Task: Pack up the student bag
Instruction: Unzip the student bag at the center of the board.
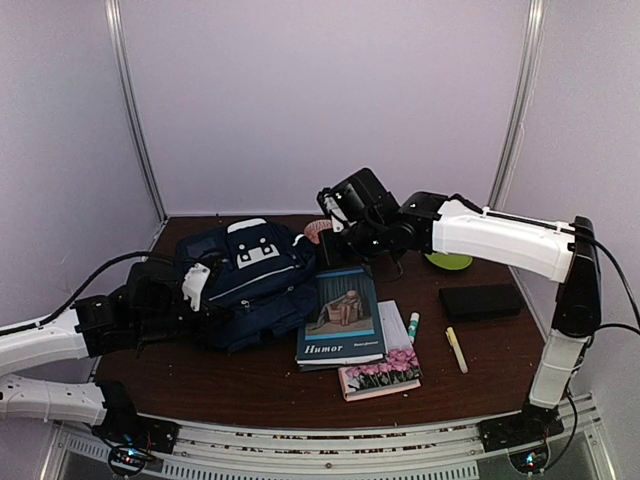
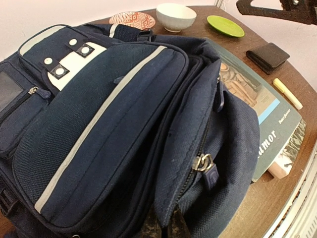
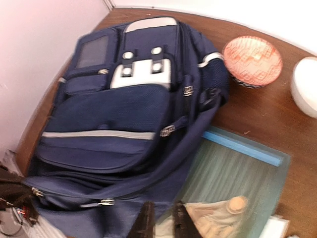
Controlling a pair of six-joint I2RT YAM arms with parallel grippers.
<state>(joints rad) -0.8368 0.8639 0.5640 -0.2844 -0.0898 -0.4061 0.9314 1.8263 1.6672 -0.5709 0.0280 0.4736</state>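
Student bag (image 1: 250,275) lies left of centre on the table (image 1: 240,375), front up: one navy backpack with a white stripe. At its left edge the left gripper (image 1: 200,285) is clamped tight and pushed against the fabric. Whether any cloth is pinched I can't tell, because the fingers are buried.

Moving right, there's one red-patterned bowl (image 3: 252,59) just past the bag's top corner and one white bowl (image 3: 305,85) beside it, cut off at the frame edge. The right gripper (image 3: 162,214) hangs above the spot where bag meets book, jaws parted a sliver, seemingly with nothing between them.

Two books next: the "Humor" book (image 1: 342,315) touches the bag's right side, and a flower-covered book (image 1: 380,372) pokes out beneath it. Then come one white stick with a green cap (image 1: 413,325), one yellow highlighter (image 1: 456,350), one green plate (image 1: 448,262) and one black case (image 1: 480,300).

The tabletop is dark brown wood, the walls (image 1: 330,100) are pale lilac, and a metal rail (image 1: 330,440) runs along the near edge.
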